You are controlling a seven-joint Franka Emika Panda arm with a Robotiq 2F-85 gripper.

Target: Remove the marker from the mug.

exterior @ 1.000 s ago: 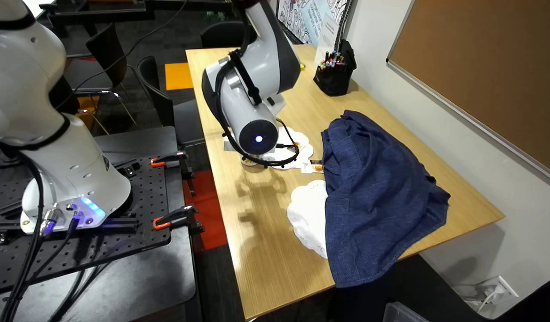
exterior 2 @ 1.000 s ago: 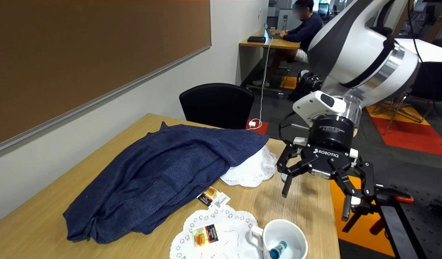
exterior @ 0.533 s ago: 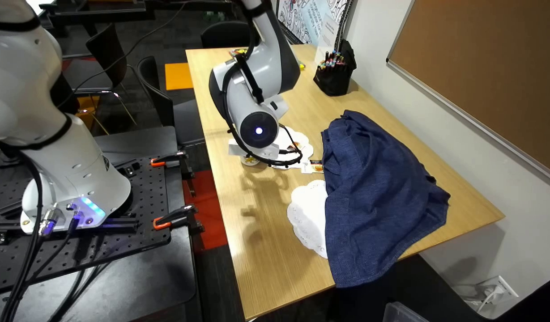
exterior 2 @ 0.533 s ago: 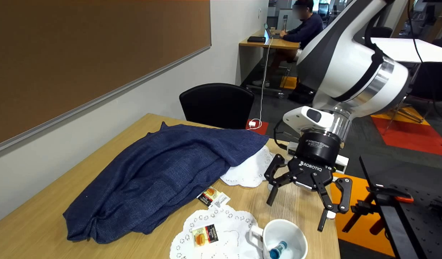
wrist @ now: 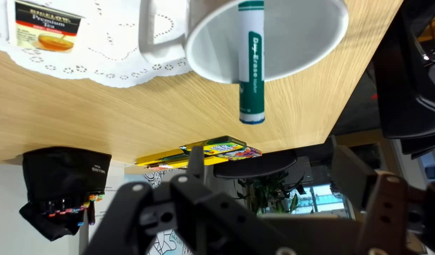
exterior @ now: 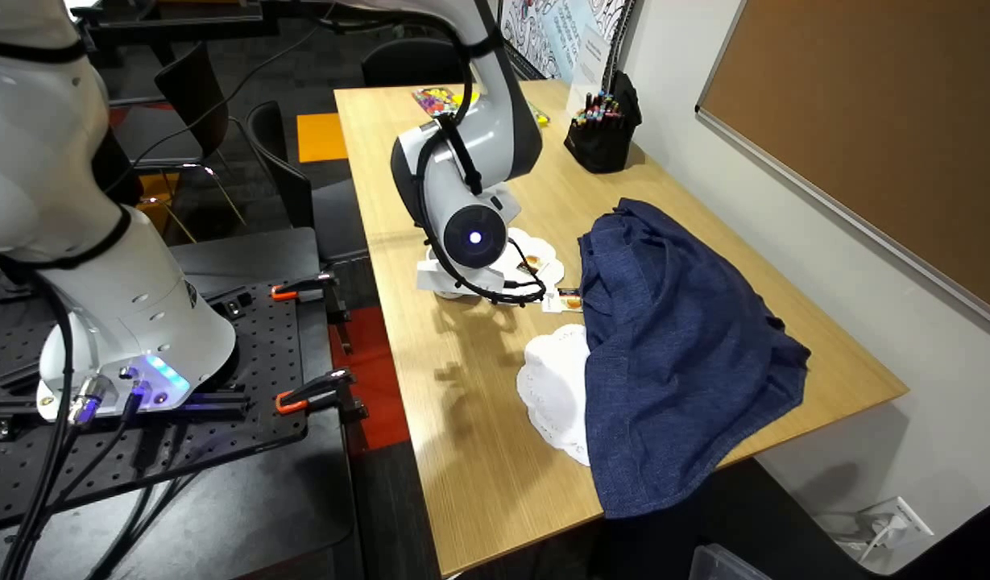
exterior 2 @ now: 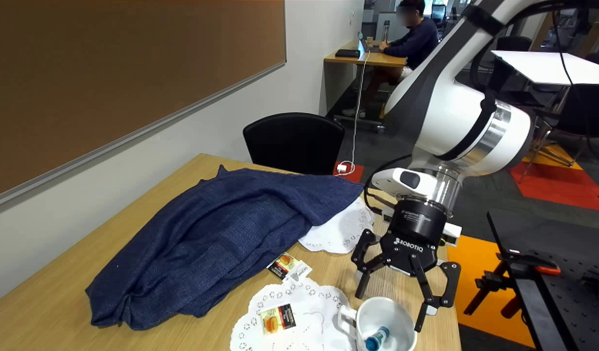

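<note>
The white mug stands upright on the table, its handle over a lace doily. The marker leans inside it. In the wrist view the marker is white and green with a blue-tipped end rising past the rim of the mug. My gripper is open and empty, tilted, with its fingers spread just above and beside the mug's far side. In the wrist view the gripper's fingers are wide apart with nothing between them. In an exterior view the arm hides most of the mug.
A dark blue cloth lies heaped beside two white doilies. Tea packets lie near the mug. A black pen container and crayon boxes stand further along the table. The table edge runs close to the mug.
My gripper has moved down and to the left in an exterior view, closer to the mug, and stays open. The mug and marker have not moved.
</note>
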